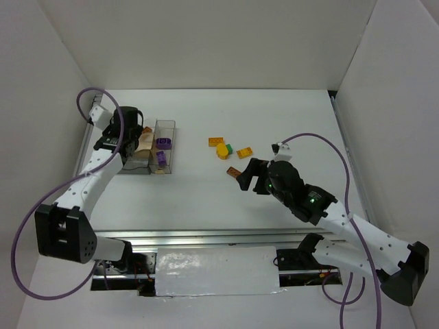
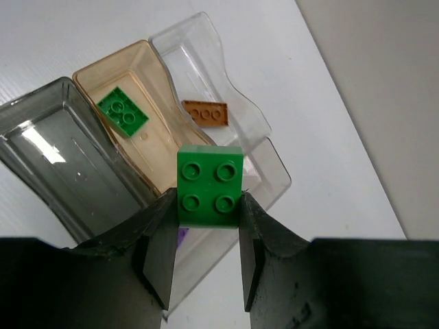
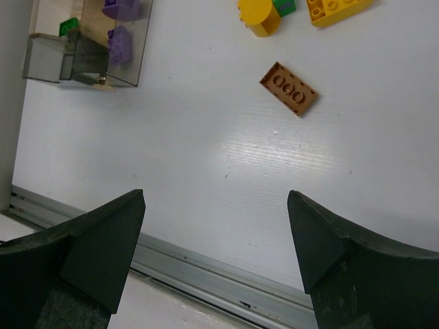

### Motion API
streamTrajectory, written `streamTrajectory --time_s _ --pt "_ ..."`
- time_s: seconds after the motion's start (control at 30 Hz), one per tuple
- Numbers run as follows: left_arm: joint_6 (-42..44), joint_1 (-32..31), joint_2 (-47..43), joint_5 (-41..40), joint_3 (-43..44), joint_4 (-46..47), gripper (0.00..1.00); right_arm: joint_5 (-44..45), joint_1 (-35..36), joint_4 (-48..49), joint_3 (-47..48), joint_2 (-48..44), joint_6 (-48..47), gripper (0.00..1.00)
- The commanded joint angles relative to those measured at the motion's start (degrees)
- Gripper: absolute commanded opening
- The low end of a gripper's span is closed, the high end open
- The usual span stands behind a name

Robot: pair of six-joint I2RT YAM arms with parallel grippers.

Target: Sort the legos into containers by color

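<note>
Left jaws are clamped on a green brick (image 2: 209, 185), holding it right above the bins (image 2: 62, 164). My guess is it's headed for the amber bin (image 2: 147, 140), since a matching brick (image 2: 123, 112) sits in there. Right jaws hang wide apart and empty over the desk (image 3: 206, 171), well away from the bins. A brown brick (image 3: 289, 88) just ahead looks like its pick.

Three green legos (image 2: 209, 185), two purple (image 1: 163, 142), one yellow (image 1: 221, 149) — two orange (image 1: 216, 141), two brown (image 3: 289, 88)

Containers (image 1: 165, 127) at left on table (image 1: 206, 205), loose legos (image 1: 221, 149) to their right
</note>
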Motion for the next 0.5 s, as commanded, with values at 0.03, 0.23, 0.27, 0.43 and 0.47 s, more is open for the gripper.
streamTrajectory --time_s 0.03,0.23,0.27,0.43,0.47 --pt "-0.8 4.4 8.4 3.0 1.6 6.9 0.02 -1.7 0.3 5.2 0.9 2.1 0.1 0.92" --pt "-1.8 9.4 19.7 6.4 8.7 3.6 0.02 -3.3 0.3 5.9 0.7 3.7 0.3 0.92" --pt "-1.8 11.0 21.2 8.3 8.5 3.9 0.02 -3.6 0.2 6.1 0.6 3.8 0.4 0.92" --pt "-1.6 11.6 20.8 8.8 3.4 8.2 0.11 -3.8 0.2 6.5 0.0 4.7 0.4 0.92" --pt "-1.5 11.6 20.8 9.1 3.3 8.9 0.16 -3.7 0.3 6.3 0.1 5.2 0.2 0.92"
